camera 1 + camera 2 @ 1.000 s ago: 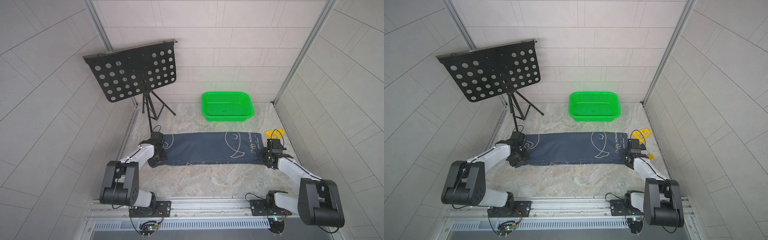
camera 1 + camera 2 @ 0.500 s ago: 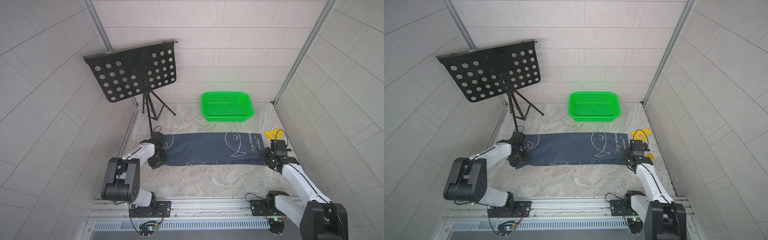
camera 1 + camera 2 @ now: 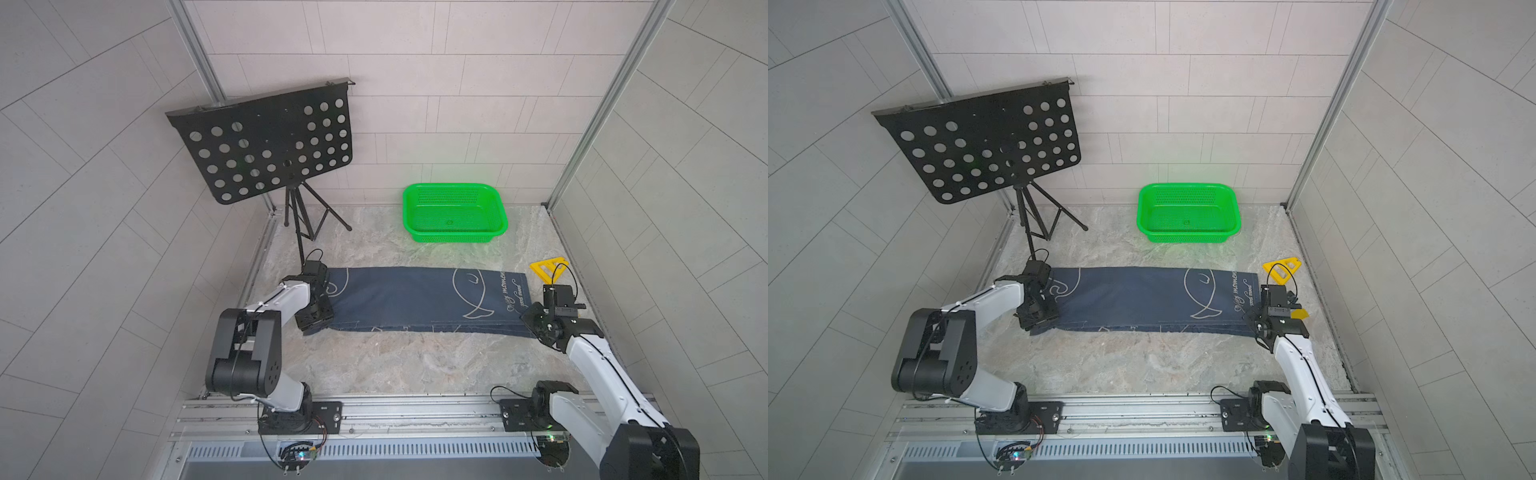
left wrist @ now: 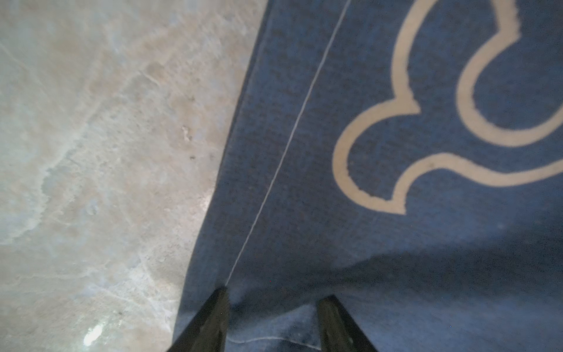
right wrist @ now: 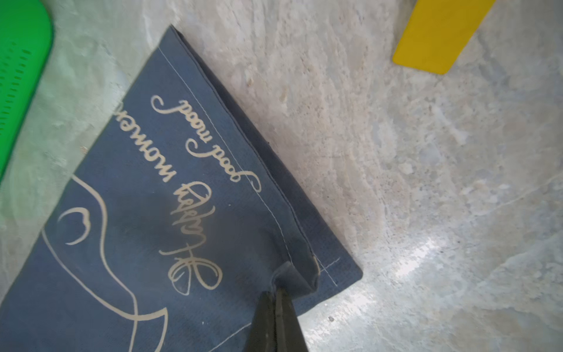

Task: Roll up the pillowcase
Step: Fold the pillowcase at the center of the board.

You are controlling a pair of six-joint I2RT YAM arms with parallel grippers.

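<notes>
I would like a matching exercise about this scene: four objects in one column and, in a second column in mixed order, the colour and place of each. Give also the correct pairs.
Objects
1. pillowcase
2. basket
3. music stand
4. triangle ruler

Colour and place
a. black, standing on thin legs at the far left
b. yellow, lying by the pillowcase's right end
c. dark blue, lying flat
d. green, behind the pillowcase

Pairs: 1-c, 2-d, 3-a, 4-b

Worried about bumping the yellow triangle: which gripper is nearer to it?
Right. The right gripper pinches the pillowcase corner at the triangle's end; the left gripper sits at the opposite end.
</notes>
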